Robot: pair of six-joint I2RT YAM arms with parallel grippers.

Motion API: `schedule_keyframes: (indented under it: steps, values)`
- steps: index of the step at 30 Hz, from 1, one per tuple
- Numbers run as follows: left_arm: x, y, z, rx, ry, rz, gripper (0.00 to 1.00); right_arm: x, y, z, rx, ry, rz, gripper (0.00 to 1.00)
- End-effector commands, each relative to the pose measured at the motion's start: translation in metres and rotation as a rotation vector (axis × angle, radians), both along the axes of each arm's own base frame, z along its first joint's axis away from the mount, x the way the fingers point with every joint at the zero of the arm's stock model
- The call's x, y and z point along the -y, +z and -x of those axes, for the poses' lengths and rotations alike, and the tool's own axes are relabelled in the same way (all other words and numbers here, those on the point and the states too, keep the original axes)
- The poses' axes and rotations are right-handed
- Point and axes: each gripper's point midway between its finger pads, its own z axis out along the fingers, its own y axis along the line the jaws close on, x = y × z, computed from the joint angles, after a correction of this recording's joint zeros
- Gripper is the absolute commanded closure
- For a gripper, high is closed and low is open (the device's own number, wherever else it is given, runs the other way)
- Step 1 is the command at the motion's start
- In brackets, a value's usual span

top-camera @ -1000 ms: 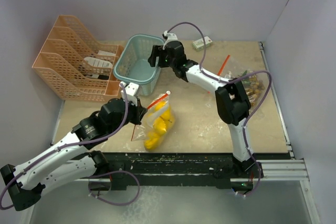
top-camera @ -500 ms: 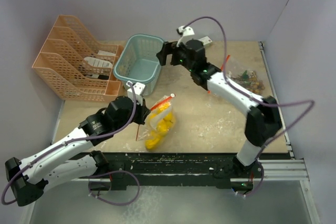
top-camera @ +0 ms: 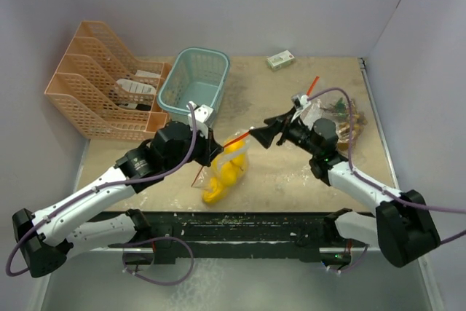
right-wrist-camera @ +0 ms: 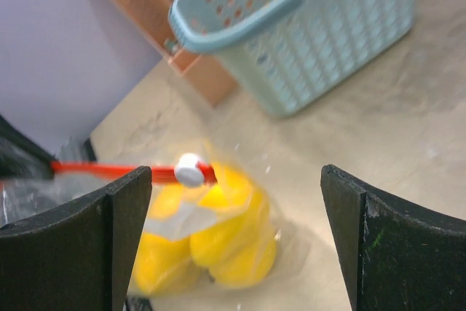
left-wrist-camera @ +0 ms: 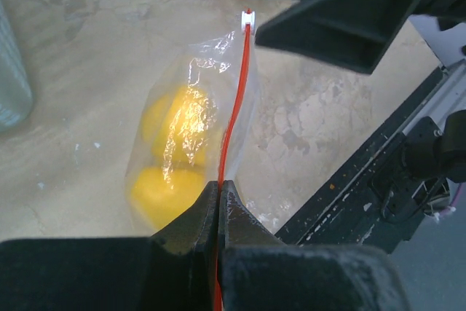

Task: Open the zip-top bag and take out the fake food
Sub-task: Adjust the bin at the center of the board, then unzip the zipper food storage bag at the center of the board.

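Inside glary bag (left-wrist-camera: pixel 212 63), indistinct yellow fruits (left-wrist-camera: pixel 164 183)

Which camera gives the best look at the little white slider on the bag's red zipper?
Left wrist view: the white slider sits sharp at the far end of the red zipper. The right wrist view shows it too, but blurred. In the top external view it is too small to make out.

My scuffed beige desk (top-camera: pixel 291 172) is carrying a peach file rack (top-camera: pixel 95 100) at far left, with a teal basket (top-camera: pixel 195 85) sitting just beside it and a small white-green box (top-camera: pixel 280 60) lying at the far edge. A clear bag (top-camera: pixel 320 111) of brownish pieces (top-camera: pixel 349 116) is lying at right. The zip-top bag (top-camera: pixel 234 152) of yellow fruits (top-camera: pixel 226 172) seems to be resting its lower end near the front edge.
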Motion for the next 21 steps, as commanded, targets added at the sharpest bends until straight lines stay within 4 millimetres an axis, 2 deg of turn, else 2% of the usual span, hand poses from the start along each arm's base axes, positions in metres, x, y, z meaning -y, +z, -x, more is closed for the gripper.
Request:
schedule_keyframes:
  steps: [1,7,12,14,18,21]
  values:
    - [0.015,0.030,0.009,0.040,-0.098,0.073,1.00,-0.020,0.021,0.037,0.145,0.226,-0.109,0.01]
    - [0.013,0.043,0.016,0.053,-0.110,0.115,1.00,-0.036,0.013,0.057,0.187,0.424,-0.158,0.02]
    - [0.012,0.042,0.016,0.043,-0.104,0.106,1.00,-0.041,0.013,0.071,0.202,0.531,-0.220,0.16]
    - [0.012,0.042,0.015,0.043,-0.103,0.105,1.00,-0.042,0.012,0.075,0.213,0.558,-0.233,0.28]
    - [0.012,0.043,0.013,0.050,-0.092,0.107,1.00,-0.042,0.015,0.086,0.229,0.601,-0.257,0.65]
    - [0.012,0.043,0.011,0.052,-0.084,0.107,1.00,-0.041,0.018,0.088,0.240,0.595,-0.263,0.89]
